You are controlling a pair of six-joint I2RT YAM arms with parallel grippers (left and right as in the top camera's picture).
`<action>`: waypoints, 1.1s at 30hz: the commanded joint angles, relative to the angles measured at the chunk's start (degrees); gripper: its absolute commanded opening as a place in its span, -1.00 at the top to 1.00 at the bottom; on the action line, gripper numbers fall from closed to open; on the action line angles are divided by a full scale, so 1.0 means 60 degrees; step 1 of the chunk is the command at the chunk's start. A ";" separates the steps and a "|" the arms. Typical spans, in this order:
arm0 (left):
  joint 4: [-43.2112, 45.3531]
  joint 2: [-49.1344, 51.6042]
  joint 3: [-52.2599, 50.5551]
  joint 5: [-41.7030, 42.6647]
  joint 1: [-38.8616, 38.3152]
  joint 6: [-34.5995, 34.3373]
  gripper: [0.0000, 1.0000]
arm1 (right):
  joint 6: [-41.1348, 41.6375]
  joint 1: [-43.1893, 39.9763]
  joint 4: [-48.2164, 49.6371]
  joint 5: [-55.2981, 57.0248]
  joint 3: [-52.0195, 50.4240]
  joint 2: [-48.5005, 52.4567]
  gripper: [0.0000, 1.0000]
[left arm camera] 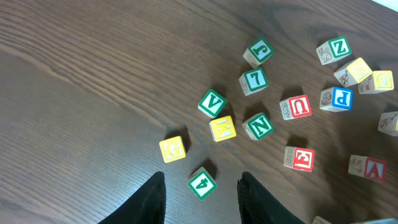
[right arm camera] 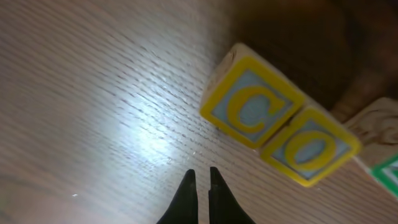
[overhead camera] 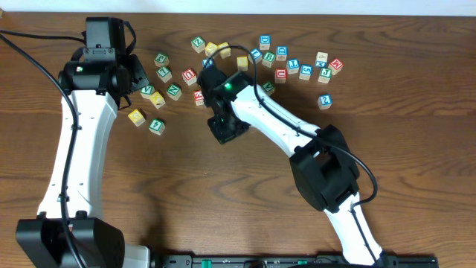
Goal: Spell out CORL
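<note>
The C cube (right arm camera: 252, 106) and the O cube (right arm camera: 311, 148), both with yellow-bordered faces and yellow letters, lie flat on the tabletop (right arm camera: 93, 93), touching side to side in a short diagonal row with their letters turned the same way. A third cube (right arm camera: 387, 175), cut off by the frame, shows a white face with green at its edge and sits right beside the far end of the O cube; its letter cannot be read. The right pincer (right arm camera: 199, 194) points toward the row from the near side of the C cube, close to it but not touching, with its jaws pressed together and nothing between them. In the overhead view the right arm (overhead camera: 268, 119) reaches to the middle of the tabletop toward its far edge, so the row probably lies there, though the pair cannot be picked out for certain. The first two letters appear to be placed, leaving R and L to join. To do this well, the jaws should open wider than a cube, come down squarely on two opposite sides, and set each cube flush against the row's end without nudging C or O. The left pincer (left arm camera: 202, 176) hangs with jaws apart above a green 4 cube (left arm camera: 202, 183), near the tabletop's left side, gripping nothing.
</note>
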 commanded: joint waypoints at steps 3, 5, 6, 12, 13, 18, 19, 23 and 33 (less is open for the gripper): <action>-0.0025 0.0040 0.0040 -0.0120 0.0033 0.0051 0.25 | -0.0127 0.0004 0.0335 -0.0025 -0.0543 -0.0182 0.95; -0.0022 0.0040 0.0040 -0.0124 0.0033 0.0047 0.25 | -0.0124 0.0000 0.0579 -0.0007 -0.0721 -0.0182 0.95; -0.0022 0.0040 0.0040 -0.0120 0.0033 0.0047 0.25 | -0.0102 0.0000 0.0659 0.0062 -0.0776 -0.0182 0.95; -0.0029 0.0040 0.0040 -0.0120 0.0033 0.0047 0.25 | 0.0739 -0.0007 0.0809 0.1351 -0.0823 -0.0182 0.94; -0.0029 0.0040 0.0040 -0.0120 0.0033 0.0047 0.25 | 0.0743 -0.0018 0.0834 0.1384 -0.0823 -0.0182 0.94; -0.0029 0.0040 0.0040 -0.0120 0.0033 0.0047 0.26 | 0.0743 -0.0062 0.0947 0.1457 -0.0823 -0.0182 0.92; -0.0029 0.0040 0.0040 -0.0120 0.0033 0.0047 0.25 | 0.0743 -0.0069 0.0973 0.1483 -0.0823 -0.0182 0.91; -0.0029 0.0040 0.0040 -0.0120 0.0033 0.0047 0.25 | 0.0831 -0.0135 0.1089 0.1519 -0.0823 -0.0182 0.87; -0.0066 0.0040 0.0040 -0.0120 0.0033 0.0047 0.25 | 0.1064 -0.0342 0.1071 0.1552 -0.0823 -0.0182 0.90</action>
